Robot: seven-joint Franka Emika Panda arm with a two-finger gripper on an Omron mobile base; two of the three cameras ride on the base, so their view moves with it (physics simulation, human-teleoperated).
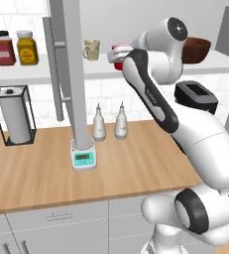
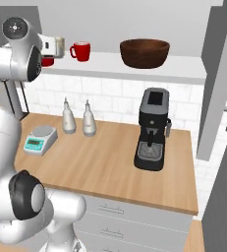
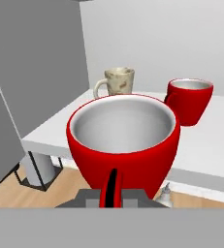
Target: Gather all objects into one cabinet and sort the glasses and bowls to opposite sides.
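One red cup fills the hand view, its handle toward me, hanging just in front of the cabinet's shelf edge. My gripper is shut on it, with the fingertips showing on either side of its handle. From the base, the gripper sits at the shelf front, a bit of that red cup showing below the hand. On the white cabinet shelf stand the second red cup, the beige mug and, to the right, the dark brown bowl. My arm partly hides the bowl.
The grey cabinet door with its bar handle stands open left of the gripper. Two spice jars sit on the tiled shelf. On the counter are a paper-towel holder, a scale, two bottles and a coffee machine.
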